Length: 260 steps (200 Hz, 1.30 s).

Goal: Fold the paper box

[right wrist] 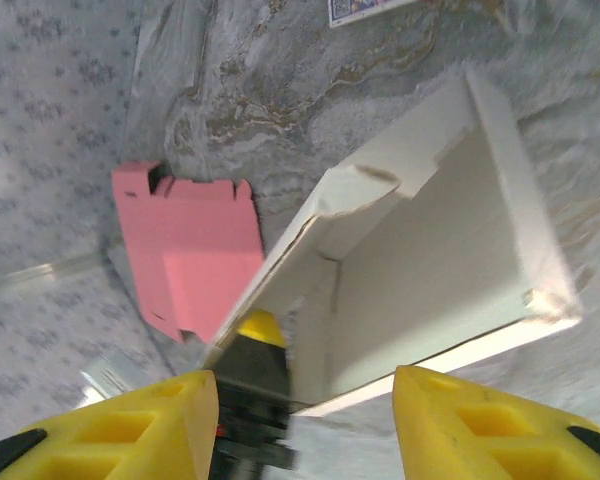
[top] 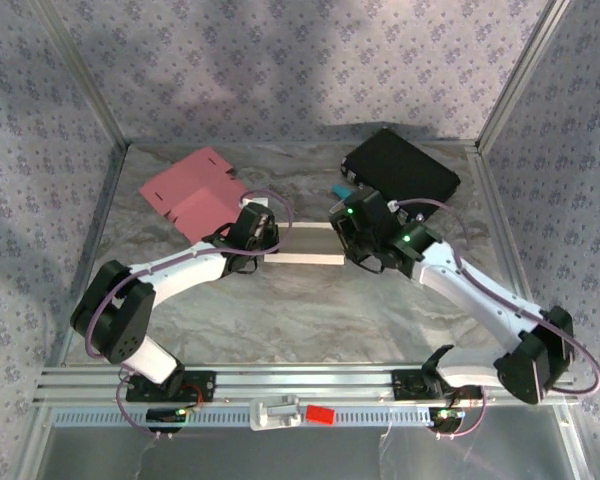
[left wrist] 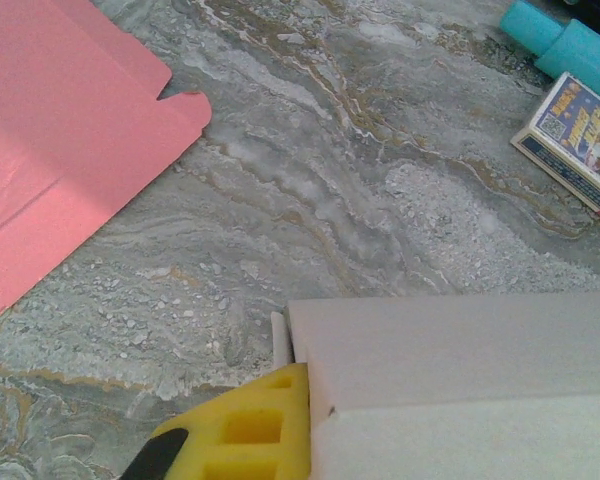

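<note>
Yellow-fingered left gripper (top: 252, 232): jaws together, pinching the left end wall of the white paper box (top: 302, 257). In the left wrist view one finger (left wrist: 242, 432) lies against the box corner.
Right gripper (right wrist: 305, 425): fingers apart, holding nothing. The box lies just beyond the fingertips with its hollow side facing the wrist camera.
Box position: centre of the marbled table (top: 300, 320), between the two grippers, long axis running left to right.
Box condition: partly erected. Side walls stand up, and one corner flap looks crumpled and unseated.
Handling: judged light, thin and easily creased, stiff only along the score lines. It is likely to slide on the smooth top unless one end is pinned.
Grip point: take a wall or flap by its free edge, close to a fold. Do not squeeze across the hollow, which would probably crush it.
Edges, far right: black case (top: 400, 165), with a teal cylinder (left wrist: 560, 45) and a printed card pack (left wrist: 578, 130) near that end of the box.
Edges, far left: flat pink sheet (top: 192, 192), near the box but apart from it.
Open room: bare table on the near side of the box, toward the arm bases, gives the widest space for swinging flaps. Patterned enclosure walls close off the far, left and right sides.
</note>
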Each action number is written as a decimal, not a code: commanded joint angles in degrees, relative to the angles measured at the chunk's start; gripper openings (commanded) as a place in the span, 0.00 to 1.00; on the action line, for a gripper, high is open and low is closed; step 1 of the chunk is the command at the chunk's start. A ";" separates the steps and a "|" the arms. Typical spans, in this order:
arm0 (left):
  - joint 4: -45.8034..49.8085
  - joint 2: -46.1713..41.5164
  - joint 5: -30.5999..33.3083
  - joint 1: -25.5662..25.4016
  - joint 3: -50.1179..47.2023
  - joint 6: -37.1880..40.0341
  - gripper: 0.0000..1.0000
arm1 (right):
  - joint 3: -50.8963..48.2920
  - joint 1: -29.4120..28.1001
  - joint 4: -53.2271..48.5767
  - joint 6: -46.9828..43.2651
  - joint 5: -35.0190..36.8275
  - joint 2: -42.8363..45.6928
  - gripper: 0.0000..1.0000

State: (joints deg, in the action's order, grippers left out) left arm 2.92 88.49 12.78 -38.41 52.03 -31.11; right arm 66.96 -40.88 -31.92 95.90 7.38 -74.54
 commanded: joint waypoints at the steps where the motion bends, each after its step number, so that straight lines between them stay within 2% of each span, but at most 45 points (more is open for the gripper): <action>1: 3.14 -0.13 1.09 -0.74 1.23 -1.20 0.00 | 6.38 -0.80 -4.09 14.82 4.05 -4.52 0.52; 28: 3.30 -0.20 1.58 -1.11 1.02 -1.71 0.00 | 8.01 -0.33 -1.25 19.82 1.59 -9.33 0.52; 77: 3.72 -0.33 1.99 -1.44 1.31 -1.77 0.00 | 13.90 1.16 -4.22 17.50 -1.05 -15.41 0.48; 138: 3.94 0.02 2.12 -1.51 1.67 -1.56 0.00 | 15.05 1.80 -6.00 17.20 -3.38 -18.66 0.37; 232: 5.20 0.32 2.55 -1.52 3.06 -1.48 0.00 | 13.56 3.49 -4.67 16.88 -5.25 -19.42 0.07; 260: 8.40 -0.88 1.51 -1.57 4.70 -1.79 0.18 | 11.93 3.61 -4.21 16.75 -5.90 -18.66 0.01</action>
State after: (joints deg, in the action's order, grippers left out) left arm 7.07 88.55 14.61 -39.55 53.93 -32.62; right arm 80.29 -37.39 -34.39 112.66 2.07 -93.95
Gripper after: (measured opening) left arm 0.117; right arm 0.055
